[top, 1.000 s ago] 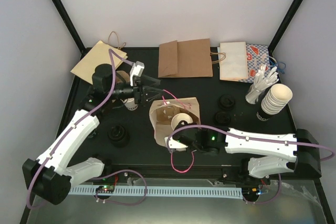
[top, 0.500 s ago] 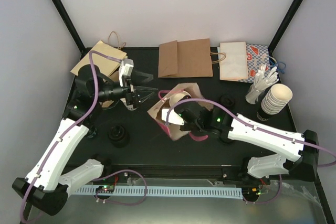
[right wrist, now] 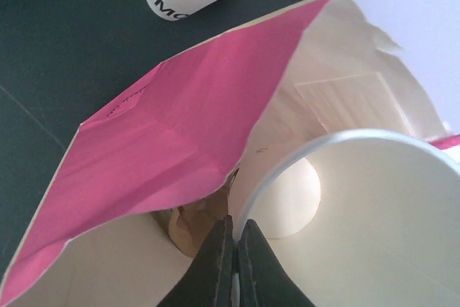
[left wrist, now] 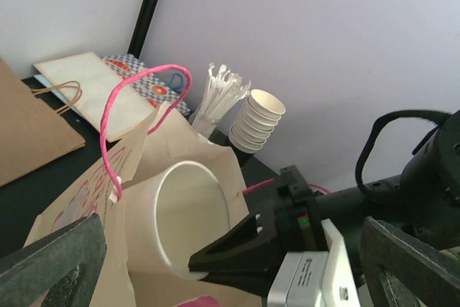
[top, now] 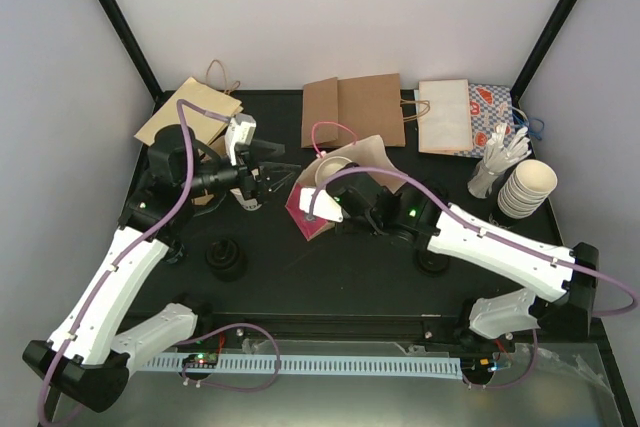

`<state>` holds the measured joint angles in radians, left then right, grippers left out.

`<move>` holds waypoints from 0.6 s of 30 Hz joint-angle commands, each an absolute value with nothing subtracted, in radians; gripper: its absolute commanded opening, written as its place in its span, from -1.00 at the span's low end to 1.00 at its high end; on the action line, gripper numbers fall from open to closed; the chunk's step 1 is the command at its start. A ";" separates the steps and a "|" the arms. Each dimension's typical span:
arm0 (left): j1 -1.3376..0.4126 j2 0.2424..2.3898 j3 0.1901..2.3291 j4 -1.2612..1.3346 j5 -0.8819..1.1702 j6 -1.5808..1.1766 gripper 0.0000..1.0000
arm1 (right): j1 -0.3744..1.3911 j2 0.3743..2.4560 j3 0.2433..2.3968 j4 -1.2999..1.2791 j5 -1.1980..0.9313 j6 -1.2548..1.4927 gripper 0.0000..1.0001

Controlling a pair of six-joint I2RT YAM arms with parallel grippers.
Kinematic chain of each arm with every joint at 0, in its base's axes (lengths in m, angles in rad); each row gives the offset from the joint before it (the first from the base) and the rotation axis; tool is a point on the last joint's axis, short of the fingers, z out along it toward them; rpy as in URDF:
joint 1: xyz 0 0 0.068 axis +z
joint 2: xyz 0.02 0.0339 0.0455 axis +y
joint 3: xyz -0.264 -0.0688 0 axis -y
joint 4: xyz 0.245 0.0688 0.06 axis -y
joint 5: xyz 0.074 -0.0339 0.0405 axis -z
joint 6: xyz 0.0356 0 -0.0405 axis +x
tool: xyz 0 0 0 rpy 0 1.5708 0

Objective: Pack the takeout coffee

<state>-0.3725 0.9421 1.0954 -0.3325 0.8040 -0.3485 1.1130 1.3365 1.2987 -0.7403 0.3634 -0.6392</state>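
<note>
The right end effector is clenched on the rim of the takeout coffee cup, which sits inside the mouth of the pink-lined paper bag, apparently to tip both upright on the counter, while the left end effector hovers released nearby.

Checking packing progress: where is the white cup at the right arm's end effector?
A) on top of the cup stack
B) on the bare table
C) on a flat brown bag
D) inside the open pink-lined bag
D: the cup sits inside the open bag, and the right end effector is shut on its rim.
</note>
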 commanded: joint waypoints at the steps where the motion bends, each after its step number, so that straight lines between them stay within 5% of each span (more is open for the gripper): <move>1: -0.370 0.920 1.091 -0.385 0.753 -0.321 0.97 | 1.101 1.344 1.366 -0.757 0.374 -0.608 -0.98; 18: -0.369 0.869 1.132 -0.484 0.661 -0.279 0.97 | 1.101 1.253 1.599 -0.754 0.474 -0.511 -0.98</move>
<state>-0.3725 0.8764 1.0908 -0.4416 0.6849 -0.3046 1.1046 1.3128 1.5639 -0.7666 0.4248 -0.5972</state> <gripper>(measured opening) 0.987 0.031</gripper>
